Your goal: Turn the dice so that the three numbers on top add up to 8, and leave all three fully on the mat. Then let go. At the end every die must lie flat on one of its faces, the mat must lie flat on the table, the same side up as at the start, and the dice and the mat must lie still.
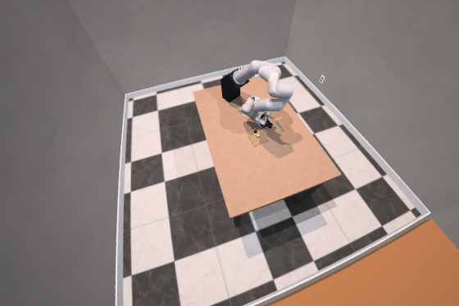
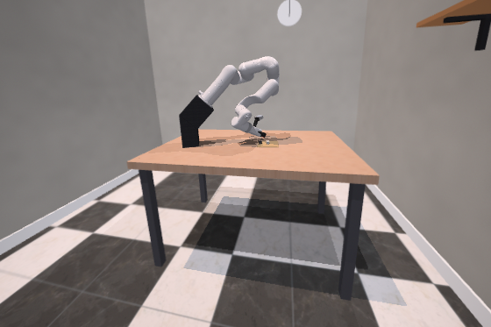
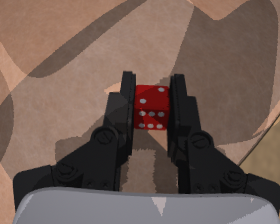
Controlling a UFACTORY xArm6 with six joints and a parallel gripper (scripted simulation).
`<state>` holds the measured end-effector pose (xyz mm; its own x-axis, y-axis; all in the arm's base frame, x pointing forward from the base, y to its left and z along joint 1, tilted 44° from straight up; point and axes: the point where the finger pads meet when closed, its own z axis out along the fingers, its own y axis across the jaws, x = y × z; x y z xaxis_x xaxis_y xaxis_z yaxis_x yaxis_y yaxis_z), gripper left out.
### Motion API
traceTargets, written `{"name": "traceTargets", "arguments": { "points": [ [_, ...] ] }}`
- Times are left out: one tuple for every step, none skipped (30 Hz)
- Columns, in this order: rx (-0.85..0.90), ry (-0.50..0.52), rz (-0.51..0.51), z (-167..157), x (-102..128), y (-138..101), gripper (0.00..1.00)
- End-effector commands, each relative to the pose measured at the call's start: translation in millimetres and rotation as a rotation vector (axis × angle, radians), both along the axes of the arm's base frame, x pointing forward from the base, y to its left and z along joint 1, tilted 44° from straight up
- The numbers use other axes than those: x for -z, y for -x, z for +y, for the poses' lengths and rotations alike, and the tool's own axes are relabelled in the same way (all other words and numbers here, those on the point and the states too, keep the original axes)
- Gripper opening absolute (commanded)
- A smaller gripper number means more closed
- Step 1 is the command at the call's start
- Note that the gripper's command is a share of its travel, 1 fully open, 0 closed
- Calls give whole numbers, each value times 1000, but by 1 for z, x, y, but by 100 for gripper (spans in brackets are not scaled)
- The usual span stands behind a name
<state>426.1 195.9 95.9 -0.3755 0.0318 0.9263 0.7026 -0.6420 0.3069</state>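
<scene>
In the wrist view my gripper (image 3: 152,90) is shut on a red die (image 3: 151,107) with white pips, held between the two black fingers above the wooden table. In the top view the gripper (image 1: 268,125) is low over the table, just beyond the far right edge of the small tan mat (image 1: 258,138). A white die (image 1: 258,135) and a dark die (image 1: 255,130) lie on the mat. In the exterior view the gripper (image 2: 262,134) is just above the mat (image 2: 267,144). The pips on the two mat dice are too small to read.
The arm's black base (image 1: 229,89) stands at the far end of the table (image 1: 262,148). A corner of the mat's edge shows at the right of the wrist view (image 3: 263,153). A shelf (image 2: 456,13) hangs on the right wall.
</scene>
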Motion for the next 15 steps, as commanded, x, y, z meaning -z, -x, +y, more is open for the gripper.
{"name": "traceTargets", "arguments": {
  "points": [
    [0, 0, 0, 0, 0, 0, 15],
    [0, 0, 0, 0, 0, 0, 15],
    [0, 0, 0, 0, 0, 0, 15],
    [0, 0, 0, 0, 0, 0, 15],
    [0, 0, 0, 0, 1, -1, 15],
    [0, 0, 0, 1, 1, -1, 15],
    [0, 0, 0, 1, 2, -1, 15],
    [0, 0, 0, 1, 2, -2, 15],
    [0, 0, 0, 1, 2, -2, 15],
    [0, 0, 0, 1, 2, -2, 15],
    [0, 0, 0, 1, 2, -2, 15],
    [0, 0, 0, 1, 3, -3, 15],
    [0, 0, 0, 2, 4, -3, 15],
    [0, 0, 0, 2, 4, -4, 15],
    [0, 0, 0, 2, 5, -4, 15]
  ]
}}
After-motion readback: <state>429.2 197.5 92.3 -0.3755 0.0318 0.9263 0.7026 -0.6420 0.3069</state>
